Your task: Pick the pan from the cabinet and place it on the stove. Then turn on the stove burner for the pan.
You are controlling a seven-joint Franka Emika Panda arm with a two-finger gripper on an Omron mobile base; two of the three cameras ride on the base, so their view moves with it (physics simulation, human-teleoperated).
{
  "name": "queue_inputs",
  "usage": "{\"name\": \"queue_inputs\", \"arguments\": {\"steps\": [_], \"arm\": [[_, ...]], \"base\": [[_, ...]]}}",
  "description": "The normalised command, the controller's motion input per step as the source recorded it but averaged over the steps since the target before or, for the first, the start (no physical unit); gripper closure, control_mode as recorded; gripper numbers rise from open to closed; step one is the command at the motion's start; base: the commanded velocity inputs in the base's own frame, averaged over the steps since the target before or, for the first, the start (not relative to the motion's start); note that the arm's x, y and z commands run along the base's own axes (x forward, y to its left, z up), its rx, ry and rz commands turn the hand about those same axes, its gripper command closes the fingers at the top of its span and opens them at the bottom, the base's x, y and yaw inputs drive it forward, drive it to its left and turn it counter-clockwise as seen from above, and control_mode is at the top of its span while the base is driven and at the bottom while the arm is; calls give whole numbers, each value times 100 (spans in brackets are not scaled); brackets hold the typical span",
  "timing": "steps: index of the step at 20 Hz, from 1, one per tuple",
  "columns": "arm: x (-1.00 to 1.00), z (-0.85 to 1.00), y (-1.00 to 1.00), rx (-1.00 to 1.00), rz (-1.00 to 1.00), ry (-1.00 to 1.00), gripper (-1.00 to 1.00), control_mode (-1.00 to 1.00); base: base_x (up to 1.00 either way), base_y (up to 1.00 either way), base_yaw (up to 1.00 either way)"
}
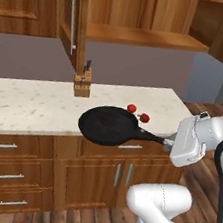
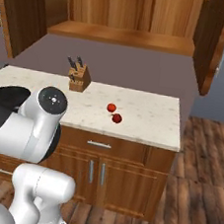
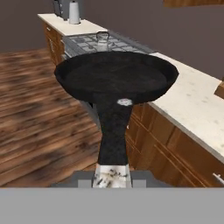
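While the pan (image 1: 107, 125) is carried in the air in front of the counter (image 1: 28, 106), clear of the open cabinet (image 1: 142, 22), it should be kept level and swung toward the stove (image 3: 87, 43), which is seen beyond the pan's far rim in the hand view. The fingers (image 3: 112, 180) are clamped on the silvery tip of the long handle, so the pan's weight hangs far from the grip; slow, smooth motion is judged wise, lest the pan droop or twist. The counter edge should be cleared before the pan is lowered onto the grates.

Going left to right in the left base view: a knife block (image 1: 82, 84) stands on the counter with dark handles sticking out of it. The pan is held empty. Two small red fruits (image 1: 137, 113) lie on the counter just behind it. The cabinet shelf above looks bare.
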Motion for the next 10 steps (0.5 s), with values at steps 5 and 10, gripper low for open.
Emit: {"name": "queue_inputs", "arguments": {"steps": [5,10], "arm": [[0,0,0,0,0,0,100,100],[0,0,0,0,0,0,100,100]], "base": [[-41,56,0],[-35,54,0]]}}
